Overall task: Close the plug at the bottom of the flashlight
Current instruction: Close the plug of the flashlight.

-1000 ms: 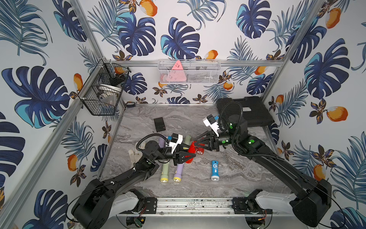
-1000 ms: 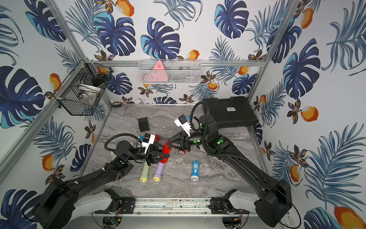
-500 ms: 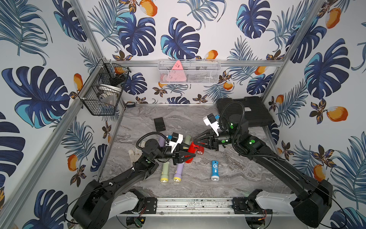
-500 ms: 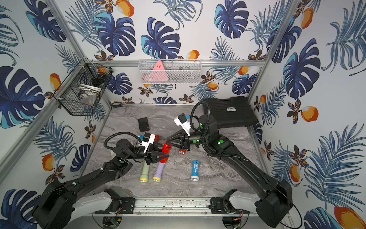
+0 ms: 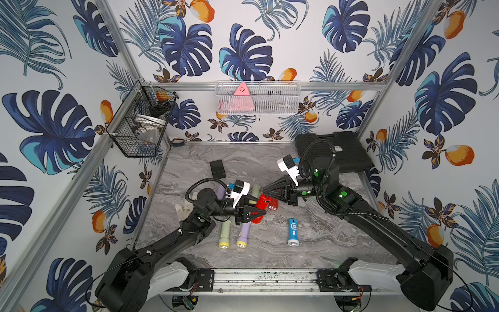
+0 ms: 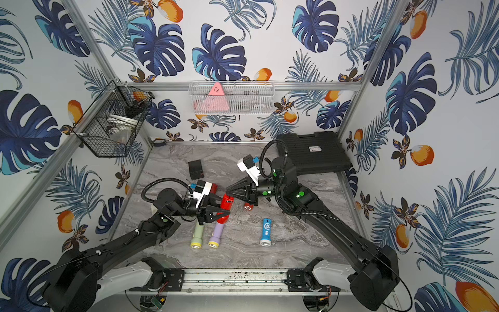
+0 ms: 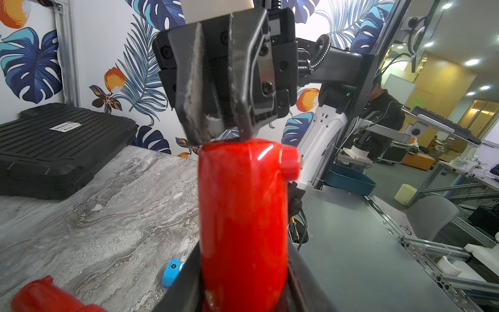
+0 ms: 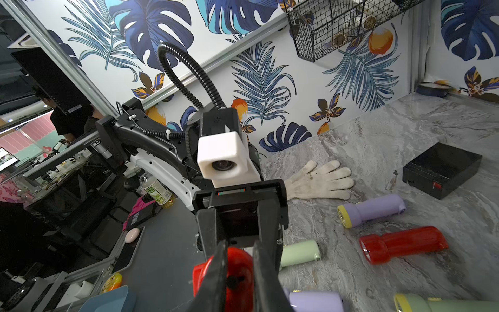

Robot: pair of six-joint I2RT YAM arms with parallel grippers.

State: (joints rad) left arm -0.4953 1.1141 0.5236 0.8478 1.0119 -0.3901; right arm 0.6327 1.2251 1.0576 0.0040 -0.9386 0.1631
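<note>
Above the middle of the table (image 5: 337, 237), my left gripper (image 5: 252, 214) is clamped tight on the red flashlight (image 5: 260, 202), which it holds clear of the surface with the tail end pointing at my right gripper (image 5: 266, 190). My right jaws are nearly together, with the tips touching that end. I cannot tell whether they pinch the plug.

Glossy red flashlight (image 5: 263, 202) aloft, tilted

Open marble (image 5: 337, 243) surrounds the blue flashlight (image 5: 292, 231). The green flashlight (image 5: 224, 233) and purple flashlight (image 5: 243, 232) crowd under my left gripper (image 5: 259, 213). A black case (image 5: 337, 154) fills the right rear.
</note>
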